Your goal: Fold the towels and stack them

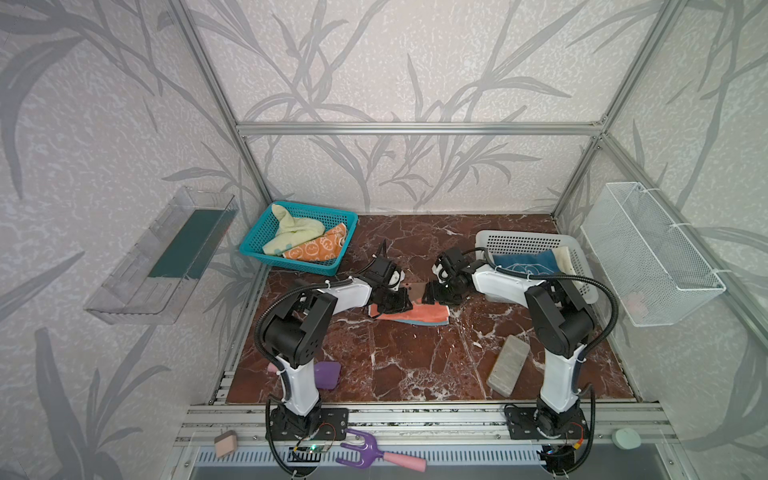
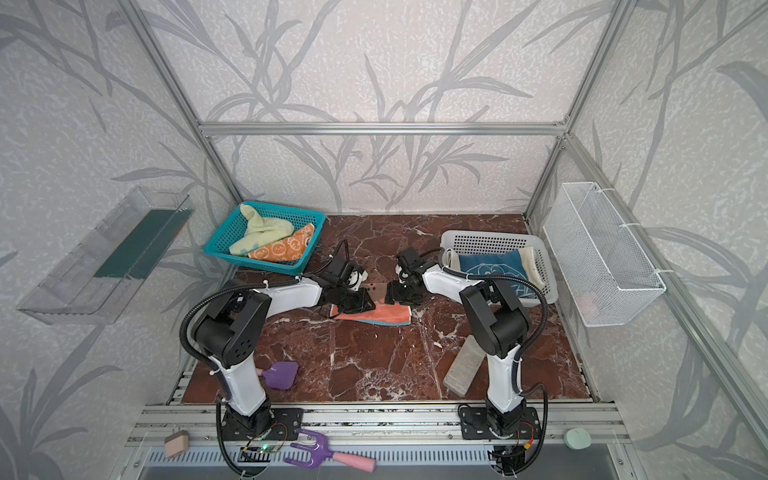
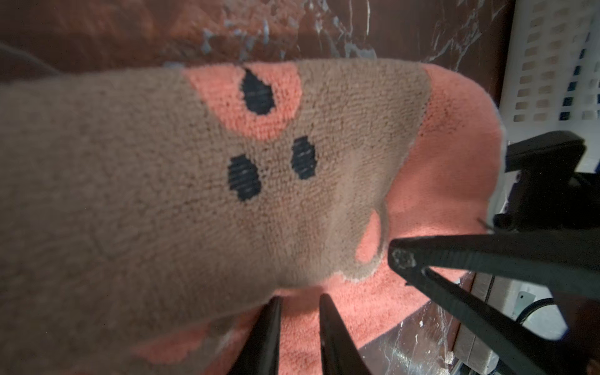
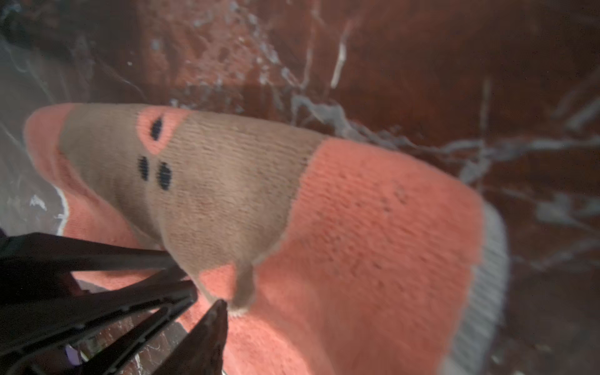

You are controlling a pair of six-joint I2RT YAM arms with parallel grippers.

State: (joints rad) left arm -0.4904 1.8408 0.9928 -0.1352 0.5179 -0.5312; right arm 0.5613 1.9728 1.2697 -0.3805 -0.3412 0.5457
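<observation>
The salmon bear towel (image 1: 419, 315) lies mid-table, its far edge lifted so that the brown bear face (image 3: 227, 168) stands up between my grippers. My left gripper (image 3: 300, 297) has its nearly closed tips beside that raised flap, not yet gripping it. My right gripper (image 1: 428, 297) is at the opposite corner: one finger (image 4: 207, 331) touches the lifted corner, and the cloth hides the other. In both top views the blue towel (image 1: 525, 262) lies folded in the white basket (image 1: 523, 239). The pale yellow towel (image 1: 291, 232) and the orange towel (image 1: 316, 249) sit crumpled in the teal basket (image 1: 291, 264).
A grey block (image 1: 508, 365) lies near the right arm's base. A purple tool (image 1: 327, 374) rests by the left arm's base. A wire basket (image 1: 648, 253) hangs on the right wall and a clear shelf (image 1: 162, 257) on the left wall.
</observation>
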